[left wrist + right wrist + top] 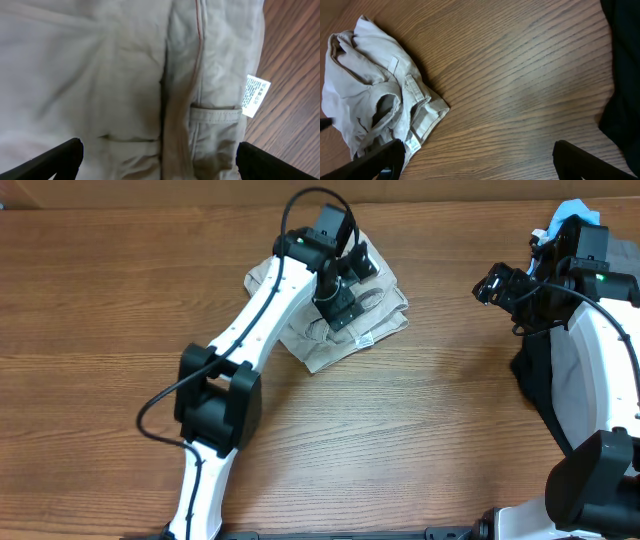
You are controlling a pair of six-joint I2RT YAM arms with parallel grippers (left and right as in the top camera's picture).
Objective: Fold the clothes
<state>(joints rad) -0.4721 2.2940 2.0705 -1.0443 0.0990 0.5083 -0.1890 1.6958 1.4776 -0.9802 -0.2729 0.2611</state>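
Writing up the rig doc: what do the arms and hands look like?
The left arm and right arm match: white shells, black joints, black two-finger left hand and right hand, looping black cable, small green light near each wrist.

— How do the shorts [90, 75] look on your feed?
— I see matt, creased cotton cloth. Their label [255, 95] is smoother, a thin printed tape.
— And around them?
— My view shows the table [120, 300] as smooth wood grain with a faint sheen, and the black garment [625, 75] as matt cloth.
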